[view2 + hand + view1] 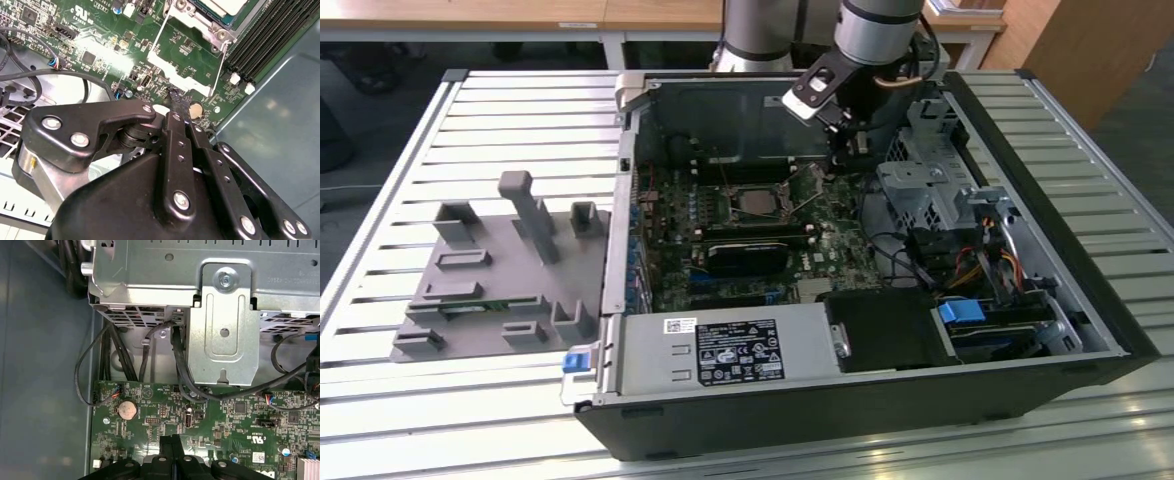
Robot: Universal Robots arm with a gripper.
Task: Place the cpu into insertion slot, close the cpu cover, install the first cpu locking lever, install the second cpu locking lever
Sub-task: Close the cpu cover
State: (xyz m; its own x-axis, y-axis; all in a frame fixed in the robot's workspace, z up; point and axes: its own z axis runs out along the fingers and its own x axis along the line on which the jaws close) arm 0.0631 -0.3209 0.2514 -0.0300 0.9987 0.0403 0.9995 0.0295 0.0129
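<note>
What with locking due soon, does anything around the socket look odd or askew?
The cover is swung open off the slot, leaving the cpu exposed. The shut gripper sits at the cover's free edge. Nothing looks damaged or spilled.

Black gripper (179,104), fingertips pressed together, hung above green motherboard (100,35), just beside free edge of open cpu cover (176,74). In insertion slot (211,25) sat cpu (227,5). Memory slots (265,35) ran alongside.

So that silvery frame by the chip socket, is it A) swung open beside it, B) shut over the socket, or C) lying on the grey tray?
A: the cover lies flipped away from the slot, with green board showing through its window.
</note>
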